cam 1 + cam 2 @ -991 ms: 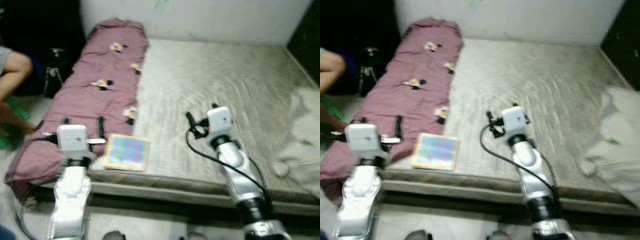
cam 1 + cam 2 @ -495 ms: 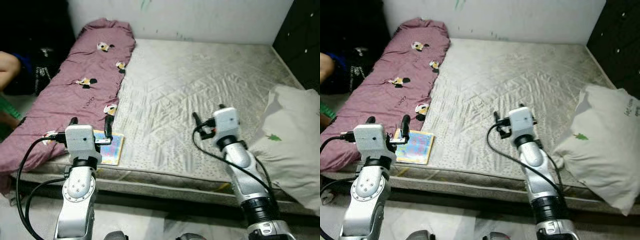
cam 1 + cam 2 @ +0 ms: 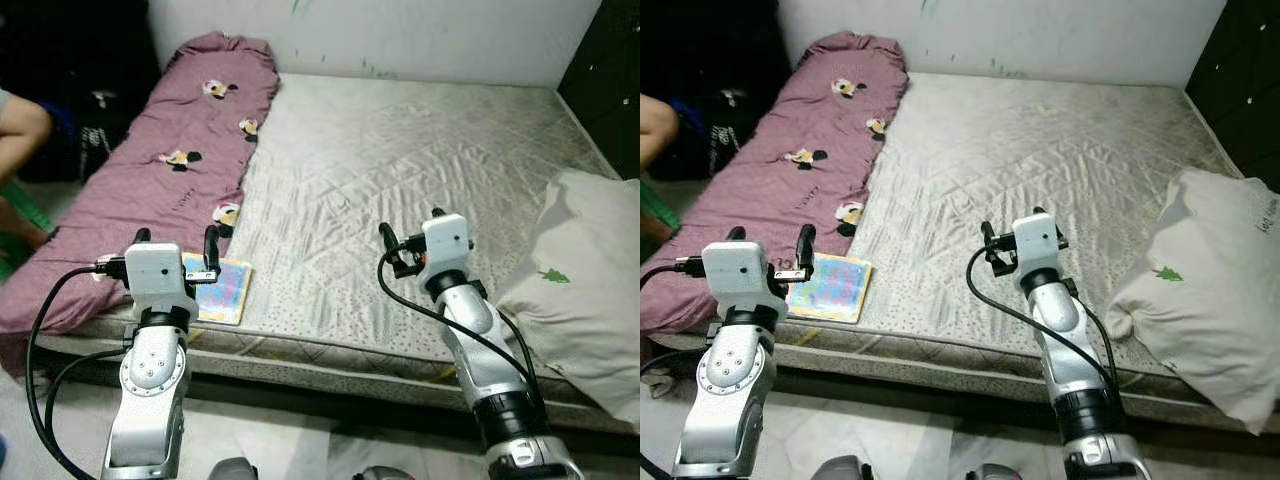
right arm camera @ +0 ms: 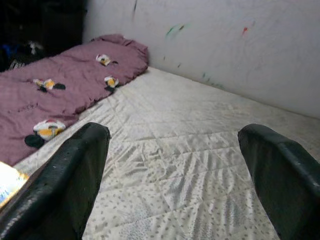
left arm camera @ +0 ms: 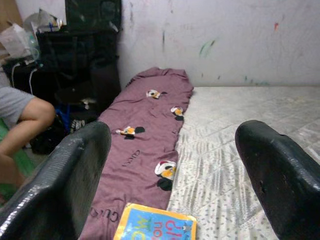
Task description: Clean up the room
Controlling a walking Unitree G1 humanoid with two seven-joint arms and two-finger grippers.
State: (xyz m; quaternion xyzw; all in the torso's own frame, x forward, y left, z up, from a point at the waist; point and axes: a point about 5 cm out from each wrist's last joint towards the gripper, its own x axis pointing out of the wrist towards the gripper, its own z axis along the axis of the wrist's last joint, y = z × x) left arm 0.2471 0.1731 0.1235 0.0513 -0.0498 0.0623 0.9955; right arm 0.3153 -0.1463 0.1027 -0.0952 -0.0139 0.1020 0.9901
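A colourful picture book [image 3: 222, 290] lies flat near the front left edge of the grey mattress [image 3: 400, 170], beside a maroon blanket [image 3: 190, 150] printed with cartoon ducks. My left gripper [image 3: 177, 233] hovers open just in front of and above the book [image 5: 155, 227], which sits low between its fingers [image 5: 65, 185]. My right gripper [image 3: 410, 225] is held open over the middle front of the mattress [image 4: 190, 165], holding nothing. A white pillow [image 3: 580, 290] lies crumpled at the bed's front right corner.
A person's bare limb [image 3: 22, 122] shows at the far left beside dark bags [image 5: 75, 55] on the floor. A pale wall [image 3: 400, 35] runs behind the bed. Dark furniture [image 3: 620, 110] stands at the right. Tiled floor [image 3: 300, 450] lies below the bed's front edge.
The camera shifted a little right, bringing more of the pillow into view, then drifted slightly back left, and the blur cleared. Both arms stay raised with their fingers open.
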